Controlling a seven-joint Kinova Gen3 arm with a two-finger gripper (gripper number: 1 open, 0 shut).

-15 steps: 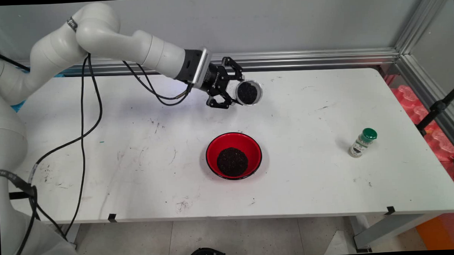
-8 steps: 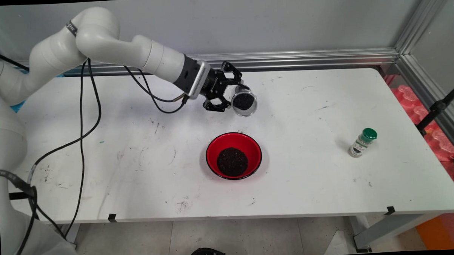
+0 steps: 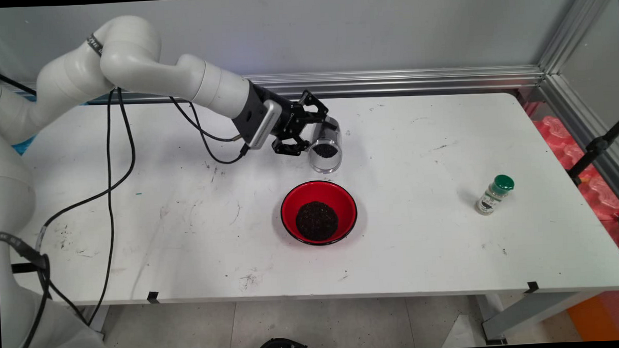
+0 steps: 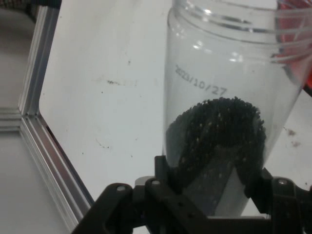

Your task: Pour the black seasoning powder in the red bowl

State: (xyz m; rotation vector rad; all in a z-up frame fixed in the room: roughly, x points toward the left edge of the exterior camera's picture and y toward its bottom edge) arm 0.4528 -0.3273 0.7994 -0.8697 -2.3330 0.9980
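The black end effector (image 3: 304,135) pinches a clear open jar (image 3: 325,152) partly filled with dark granules. Over the last second the jar has tipped further over and moved lower, now hanging just behind a red bowl (image 3: 341,196) of dark granules. A green-capped bottle (image 3: 494,194) stands well apart on the worktop (image 3: 188,240).

The gripper (image 3: 308,138) is closed on 1 clear jar (image 3: 325,151), held tilted above the table (image 3: 420,242) with its open mouth tipped toward the camera side. Dark grains sit inside the jar. Directly below and nearer the camera, 1 red bowl (image 3: 318,212) stands on the table holding a mound of the same dark grains. 1 small green-capped bottle (image 3: 494,194) stands well apart at the right.
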